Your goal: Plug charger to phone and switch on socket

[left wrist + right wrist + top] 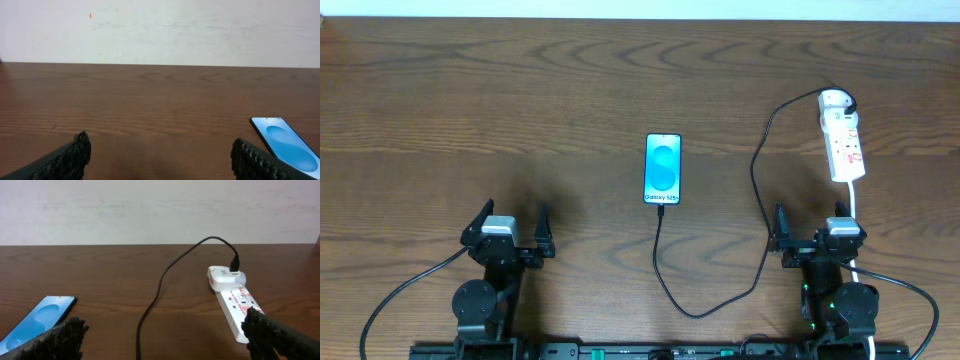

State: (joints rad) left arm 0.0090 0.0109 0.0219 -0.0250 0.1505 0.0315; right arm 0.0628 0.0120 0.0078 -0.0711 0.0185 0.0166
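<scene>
Nearest the base, I find the left gripper with its claw spread wide and nothing between the fingers. The left wrist view confirms this, showing bare wooden table in the gap. The right gripper stands likewise, fingers apart and empty, well clear of all task items. Between the two arms, the charger lies in a slack loop on the table. One run rises from that loop to the bottom edge of the phone. Its tip meets that edge, though I cannot tell from overhead whether it is fully seated. The phone lies flat, screen up and lit cyan-blue, near the middle of the table – ahead and to the right of the left gripper, ahead and to the left of the right one. The other run of the cable climbs past the right gripper's inner side and arcs over to the far end of the socket. There its black plug enters a white adapter seated on the strip's rounded end. The socket lies lengthwise just ahead of the right gripper, its white cord trailing back towards the arm. Red markings are visible – switch position I cannot tell. Beyond the table's far edge stands a pale wall.
</scene>
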